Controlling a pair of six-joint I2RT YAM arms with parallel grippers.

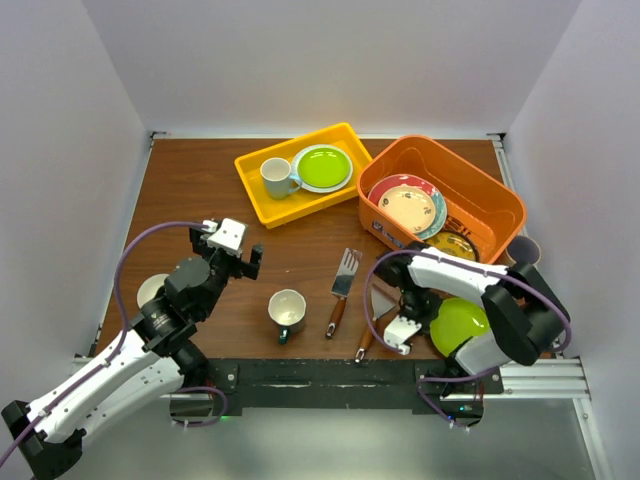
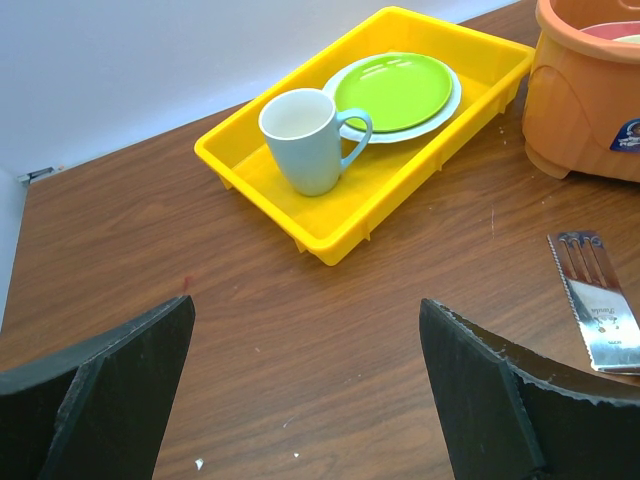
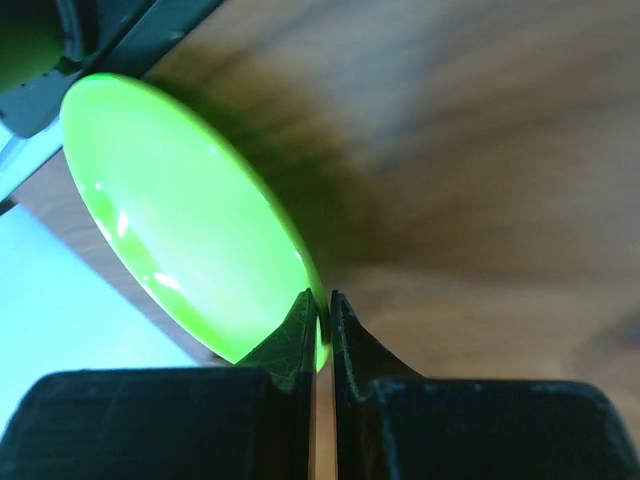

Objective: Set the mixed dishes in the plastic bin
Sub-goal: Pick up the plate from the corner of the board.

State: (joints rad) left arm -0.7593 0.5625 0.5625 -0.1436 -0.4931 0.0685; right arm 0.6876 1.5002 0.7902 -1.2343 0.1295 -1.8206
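Lime plate [image 3: 190, 230] rim pinched between right fingers [image 3: 290, 345].

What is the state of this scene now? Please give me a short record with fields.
right claw: shut on the rim of the lime green plate
left claw: open, above the table, holding nothing
orange bin: holds a red-rimmed plate and more plates
outside the bin, on the table: dark-teal mug, small white bowl

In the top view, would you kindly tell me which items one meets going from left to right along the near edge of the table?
small white bowl → dark-teal mug → metal spatula → lime green plate
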